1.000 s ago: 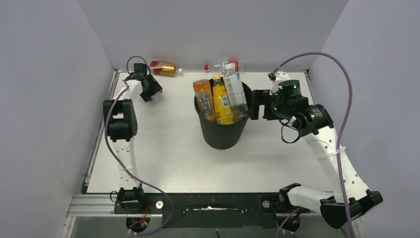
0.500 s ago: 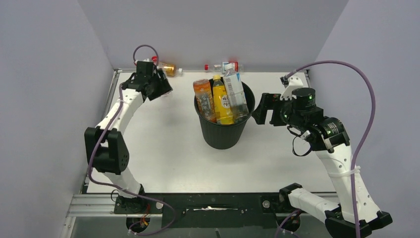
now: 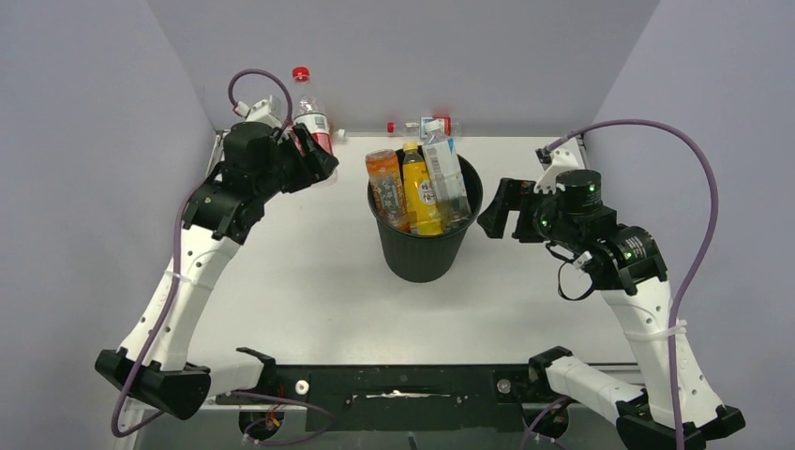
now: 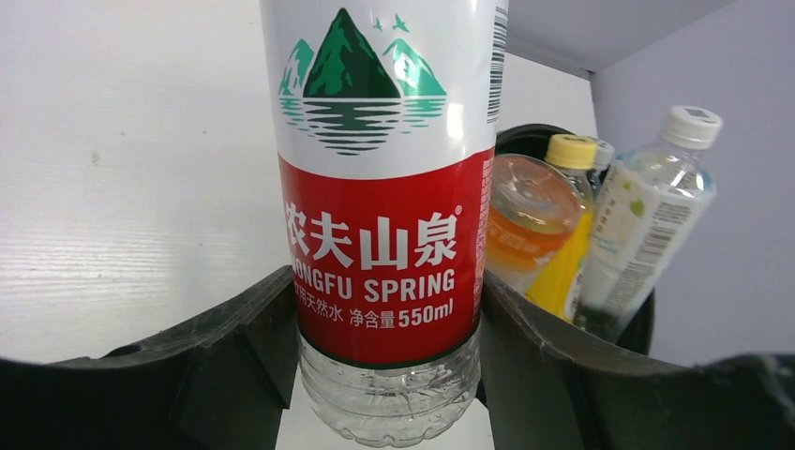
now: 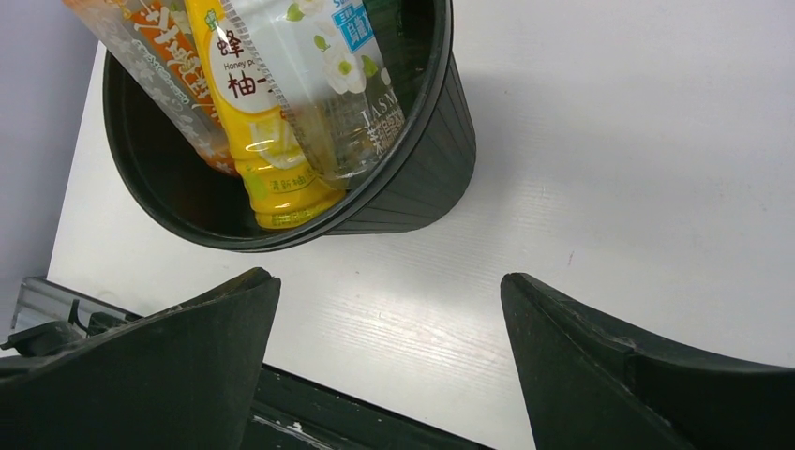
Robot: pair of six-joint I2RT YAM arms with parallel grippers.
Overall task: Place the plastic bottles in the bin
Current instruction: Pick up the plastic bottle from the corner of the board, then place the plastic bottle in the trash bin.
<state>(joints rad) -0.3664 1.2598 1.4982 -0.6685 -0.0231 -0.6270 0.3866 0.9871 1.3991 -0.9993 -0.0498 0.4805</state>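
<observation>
My left gripper [image 3: 315, 153] is shut on a clear bottle with a red and white label [image 3: 314, 122] and holds it upright, above the table's back left. In the left wrist view the fingers [image 4: 234, 347] clamp this bottle [image 4: 384, 234] near its base. The black bin [image 3: 422, 246] stands mid-table and holds an orange bottle [image 3: 384, 186], a yellow bottle [image 3: 421, 192] and a clear blue-white labelled bottle [image 3: 446, 178]. My right gripper [image 3: 492, 208] is open and empty just right of the bin [image 5: 412, 183].
Another clear bottle with a red cap lies against the back wall behind the bin. The small white cap [image 3: 341, 136] of a mostly hidden amber bottle shows near it. Grey walls close in the table on the left, back and right.
My left gripper closed on the bottle lying at the back left and lifted it upright off the table. My right gripper drew back a little from the bin.
</observation>
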